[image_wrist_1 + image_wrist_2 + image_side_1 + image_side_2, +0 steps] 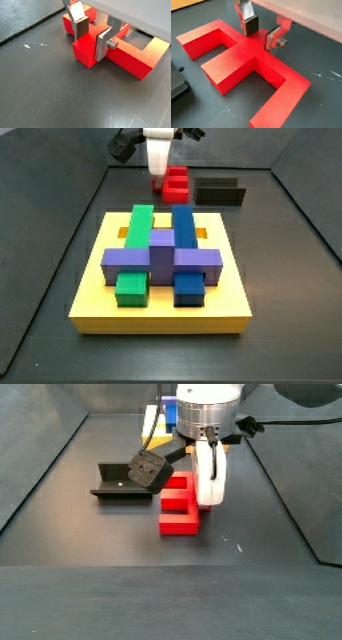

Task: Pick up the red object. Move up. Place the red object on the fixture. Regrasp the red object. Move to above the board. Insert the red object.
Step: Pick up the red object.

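Note:
The red object [238, 62] is a flat piece with three arms on one side and a short stub on the other. It lies on the dark floor next to the fixture [118, 481]. It also shows in a wrist view [137, 56] and in both side views [175, 183] [178, 514]. My gripper [92, 40] points straight down over it, with one finger on each side of its short stub and both against it [261, 34]. In a side view the gripper [207, 482] reaches down to the object's top.
The yellow board [94, 300] with purple, green and blue blocks [160, 253] stands nearer one camera. The fixture [221, 193] is right beside the red object. Grey walls enclose the floor. A dark plate corner [176, 82] shows in a wrist view.

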Robot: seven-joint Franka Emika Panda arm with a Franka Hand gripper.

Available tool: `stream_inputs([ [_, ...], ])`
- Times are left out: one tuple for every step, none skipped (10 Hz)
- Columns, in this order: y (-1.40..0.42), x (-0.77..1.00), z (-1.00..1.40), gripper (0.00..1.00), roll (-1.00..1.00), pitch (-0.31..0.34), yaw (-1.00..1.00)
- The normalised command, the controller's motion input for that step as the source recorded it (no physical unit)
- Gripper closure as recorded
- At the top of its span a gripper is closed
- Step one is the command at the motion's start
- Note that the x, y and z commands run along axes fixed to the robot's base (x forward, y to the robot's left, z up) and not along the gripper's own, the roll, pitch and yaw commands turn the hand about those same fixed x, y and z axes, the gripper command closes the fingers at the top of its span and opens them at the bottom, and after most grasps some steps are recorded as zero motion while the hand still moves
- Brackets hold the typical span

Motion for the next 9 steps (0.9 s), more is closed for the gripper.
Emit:
stream_inputs([
  [0.0, 0.0, 0.0, 1.0, 0.0, 0.0, 0.0],
  [0.0, 0.0, 0.0, 1.0, 0.0, 0.0, 0.0],
  [0.0, 0.0, 0.0, 1.0, 0.0, 0.0, 0.0],
  [0.0, 0.0, 0.0, 1.0, 0.0, 0.0, 0.0],
  [0.0, 0.0, 0.0, 1.0, 0.0, 0.0, 0.0],
  [0.0, 0.0, 0.0, 1.0, 0.0, 0.0, 0.0],
  [0.0, 0.0, 0.0, 1.0, 0.0, 0.0, 0.0],
  [0.0, 0.0, 0.0, 1.0, 0.0, 0.0, 0.0],
  [0.0, 0.0, 0.0, 1.0, 0.0, 0.0, 0.0],
])
